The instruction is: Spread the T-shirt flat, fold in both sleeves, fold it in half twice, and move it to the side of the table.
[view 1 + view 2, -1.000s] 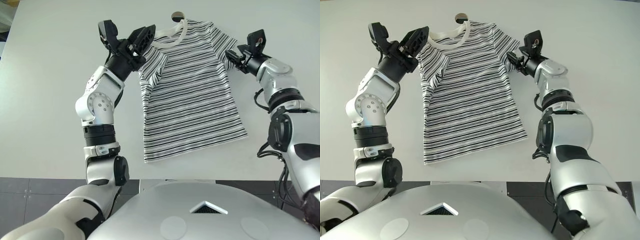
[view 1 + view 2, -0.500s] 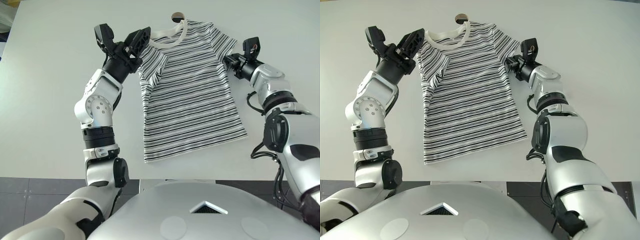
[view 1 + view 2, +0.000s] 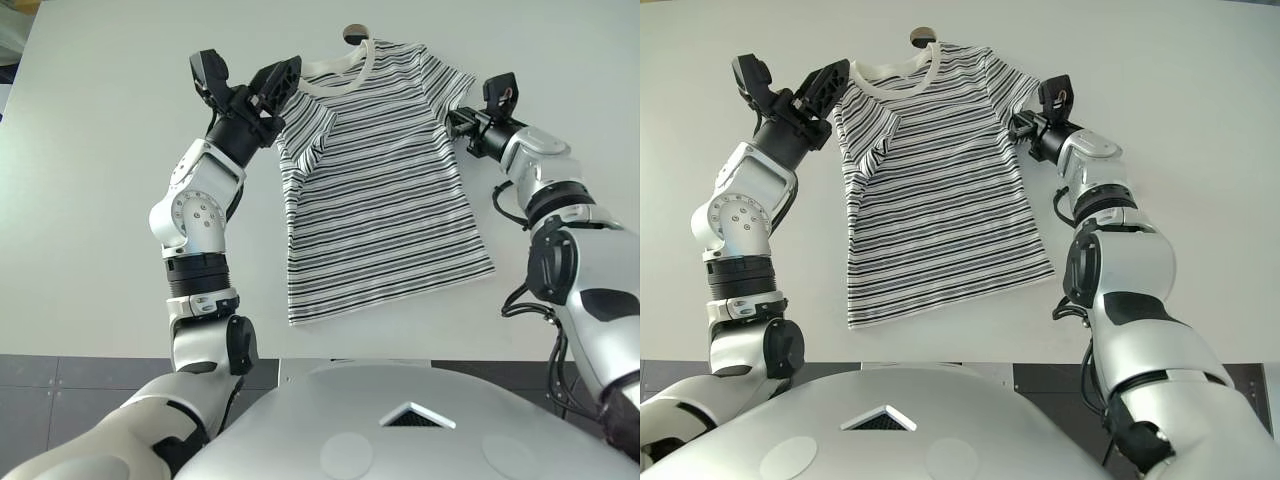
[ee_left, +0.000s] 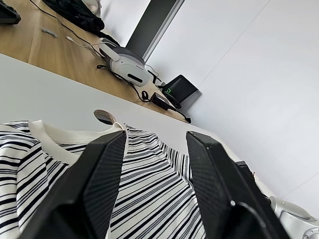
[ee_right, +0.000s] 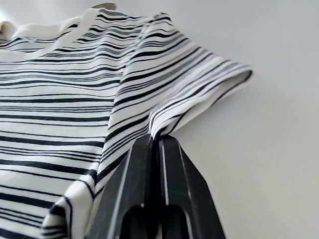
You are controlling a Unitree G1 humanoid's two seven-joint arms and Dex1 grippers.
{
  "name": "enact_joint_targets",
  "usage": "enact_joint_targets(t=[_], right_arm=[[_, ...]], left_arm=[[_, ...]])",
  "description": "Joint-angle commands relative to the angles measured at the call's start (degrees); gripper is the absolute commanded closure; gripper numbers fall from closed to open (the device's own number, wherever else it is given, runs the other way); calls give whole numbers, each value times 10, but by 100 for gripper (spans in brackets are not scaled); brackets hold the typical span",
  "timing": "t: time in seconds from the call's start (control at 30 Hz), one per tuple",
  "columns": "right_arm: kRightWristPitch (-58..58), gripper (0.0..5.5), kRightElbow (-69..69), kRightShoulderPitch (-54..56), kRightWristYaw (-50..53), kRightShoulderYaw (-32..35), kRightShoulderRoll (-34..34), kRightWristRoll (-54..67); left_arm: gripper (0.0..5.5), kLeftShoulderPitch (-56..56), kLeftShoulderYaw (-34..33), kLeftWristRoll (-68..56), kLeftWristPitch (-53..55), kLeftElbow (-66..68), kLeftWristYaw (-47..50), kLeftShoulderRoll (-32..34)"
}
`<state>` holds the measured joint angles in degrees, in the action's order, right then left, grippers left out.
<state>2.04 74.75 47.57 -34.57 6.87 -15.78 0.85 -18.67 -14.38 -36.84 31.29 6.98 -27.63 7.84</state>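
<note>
Well, from the head cameras the T-shirt (image 3: 380, 200) lies flat in the middle of the white table (image 3: 90, 200), collar (image 3: 345, 68) at the far end. The sleeve on the robot's left looks bunched in against the chest, while the right sleeve (image 3: 445, 88) spreads outward. The left gripper (image 3: 245, 82) hangs above the shirt's left shoulder, partly open with nothing in it. The right gripper (image 3: 463, 125) sits low at the right sleeve's lower edge.

From the left wrist, the two dark fingers (image 4: 104, 194) stand well apart. Striped cloth and the pale collar lie beyond them, and nothing is between them.

From the right wrist, the fingertips (image 5: 139, 152) are pressed together, pinching the striped fabric where the sleeve's underside meets the shirt's side.

To my eye the sleeve-folding step is in hand, on the right side. The next move calls for lifting that pinch slightly and carrying it inward over the chest. It should let go only once the sleeve lies flat, since too high a pull would probably drag the body askew.
</note>
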Motion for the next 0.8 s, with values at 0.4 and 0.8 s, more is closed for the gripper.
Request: enact_joint_targets(t=[0.4,0.8], right_arm=[[125,536,-116,-47,33,-119,12,-101],[117,536,-87,-41,68,-100,-41,-89]], left_arm=[[323,-3,1,0,3,-1,9,0],[323,-6,1,0,1,5,9,-1]])
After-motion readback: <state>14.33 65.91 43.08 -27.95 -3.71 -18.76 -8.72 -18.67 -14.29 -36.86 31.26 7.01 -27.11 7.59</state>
